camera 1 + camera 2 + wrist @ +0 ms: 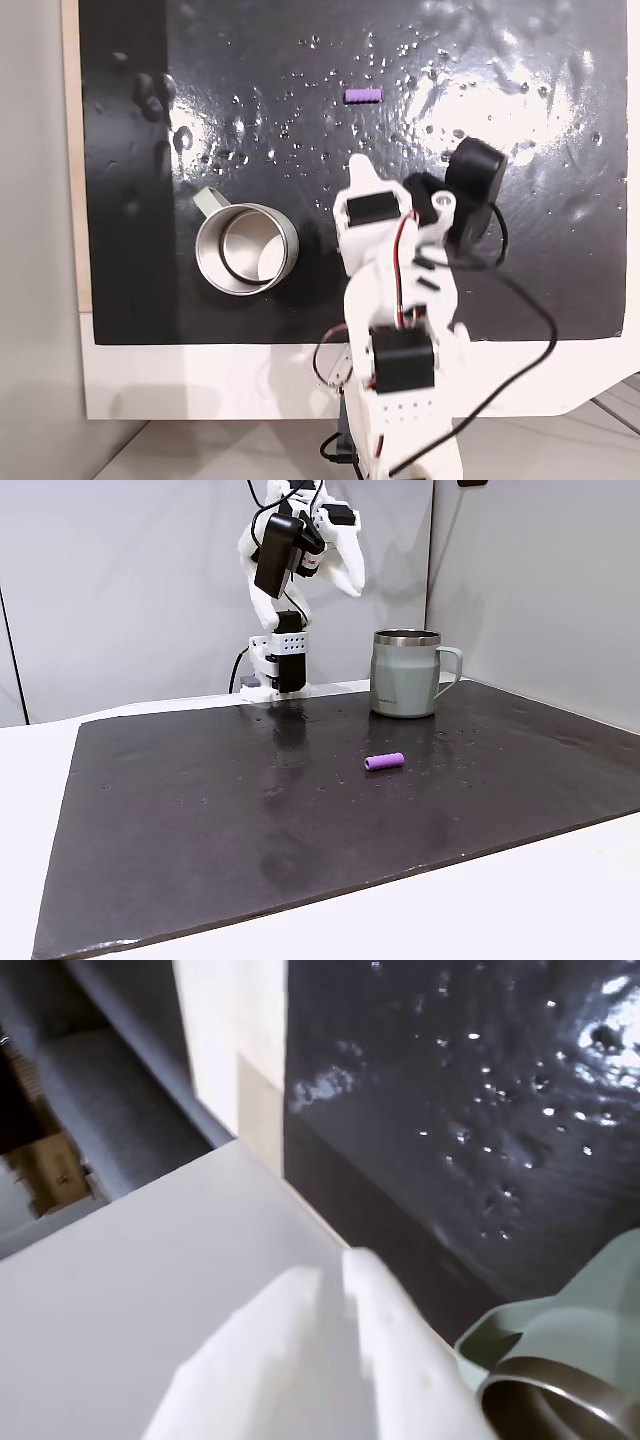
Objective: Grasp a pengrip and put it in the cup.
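The pengrip (361, 96) is a small purple ribbed tube lying alone on the black mat, far from the arm in a fixed view; it also lies mid-mat (384, 762) in front of the cup. The cup (245, 248) is a pale green mug standing upright with its handle up-left, empty inside; it appears at the mat's back (405, 673) and at the bottom right of the wrist view (560, 1360). My gripper (332, 1265) is shut with nothing in it, its white fingers pressed together. It hangs folded back high near the arm's base (352, 580), right of the cup (360, 168).
A black mat (500, 80) speckled with shiny droplets covers a white table (200, 380). The arm's base stands at the mat's edge (280, 665). Grey wall panels rise behind the table in a fixed view. Cables loop beside the arm (520, 330).
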